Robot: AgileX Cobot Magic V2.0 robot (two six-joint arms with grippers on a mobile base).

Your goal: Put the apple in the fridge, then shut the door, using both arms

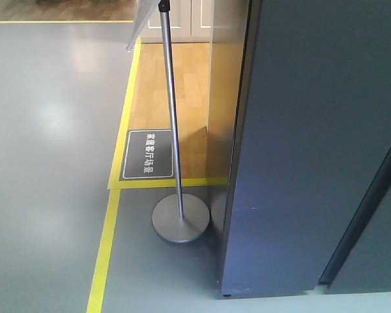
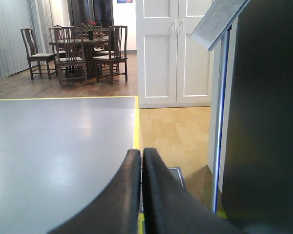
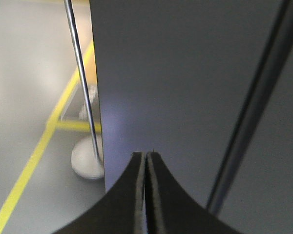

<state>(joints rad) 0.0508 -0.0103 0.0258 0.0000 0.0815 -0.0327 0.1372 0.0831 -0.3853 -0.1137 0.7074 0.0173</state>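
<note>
Your left gripper [image 2: 141, 152] sits at the bottom middle of the left wrist view. Its two black fingers [image 2: 124, 195] are pressed together and hold nothing. Past the tips you see the grey floor [image 2: 58, 146] with a yellow line [image 2: 136, 122] along its edge, then light wood floor. On the right edge of that view stands a tall dark panel [image 2: 263, 122], and I cannot tell if it is the fridge. At the top right is a tilted sign board [image 2: 217, 22] on a pole. Far off in the upper left are a dark wooden table [image 2: 78, 43] and chairs [image 2: 71, 61], with white cupboard doors [image 2: 176, 48] in the upper middle.

Your right gripper [image 3: 146, 155] is at the bottom middle of the right wrist view. Its fingers [image 3: 163, 195] are closed tight too, with nothing between them. Right ahead of it, filling most of the picture, is the dark grey fridge [image 3: 176, 73]. A dark seam runs down its right side, so the door [image 3: 283, 161] looks closed. To the left is a thin metal pole [image 3: 83, 83] on a round base [image 3: 87, 161].

In the front view the fridge fills the right half, the pole stands in the middle, and a dark floor sign [image 1: 147, 154] with white writing lies left of it. You cannot see the apple in any view.
</note>
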